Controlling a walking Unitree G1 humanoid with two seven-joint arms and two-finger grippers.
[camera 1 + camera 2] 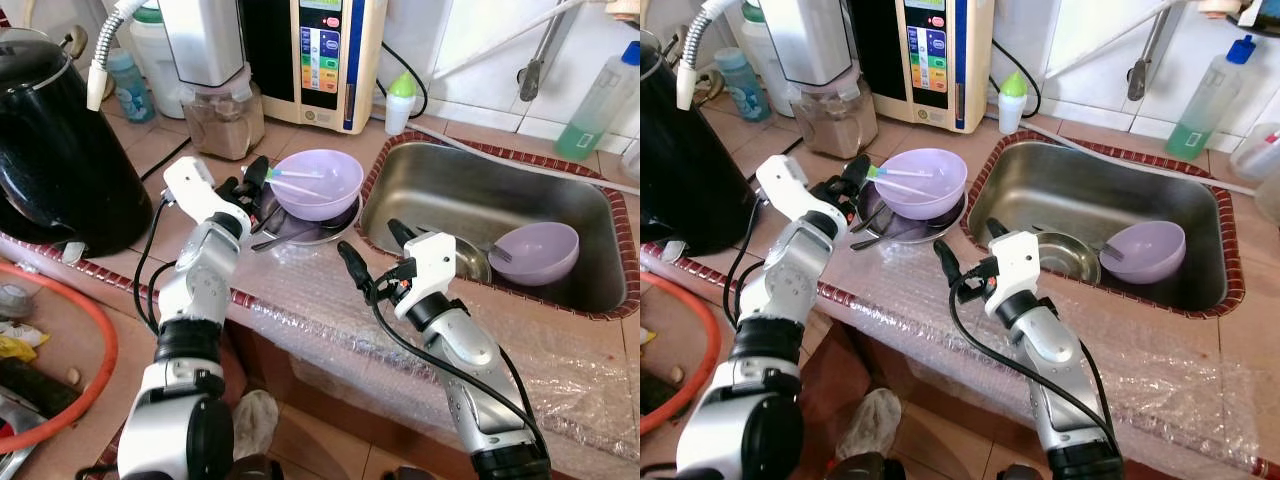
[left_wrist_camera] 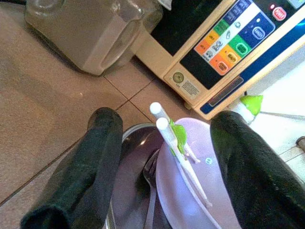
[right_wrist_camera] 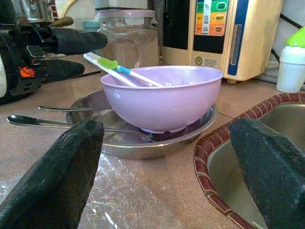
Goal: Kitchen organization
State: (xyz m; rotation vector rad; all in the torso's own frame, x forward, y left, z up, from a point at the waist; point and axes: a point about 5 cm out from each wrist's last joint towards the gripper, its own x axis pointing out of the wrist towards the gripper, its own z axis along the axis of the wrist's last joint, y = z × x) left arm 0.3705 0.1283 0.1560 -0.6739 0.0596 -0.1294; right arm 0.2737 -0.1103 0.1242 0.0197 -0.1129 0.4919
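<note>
On the tiled counter, both wide-spread end effectors, left (image 1: 259,177) and right (image 1: 371,252), flank a glossy lilac bowl (image 1: 317,184).

Lighting: bright, even daylight; soft shadows. Glare: white tiles, upper right, blown out; sheen on sink (image 1: 480,195). Focus: head views sharp; near fingers (image 3: 57,176) blurred in wrist views

A lilac bowl (image 1: 318,183) sits upright on a shallow steel plate (image 3: 143,143) on the tiled counter, just beside the sink's rim. Two white chopsticks (image 2: 177,157) (joined by a green clip) lean inside it, their ends poking over the rim. Cutlery (image 3: 52,122), seemingly a spoon and a fork, lies on the plate under the bowl. A second lilac bowl (image 1: 535,252) lies tilted in the sink (image 1: 470,190), touching a steel dish (image 1: 1068,255).
</note>
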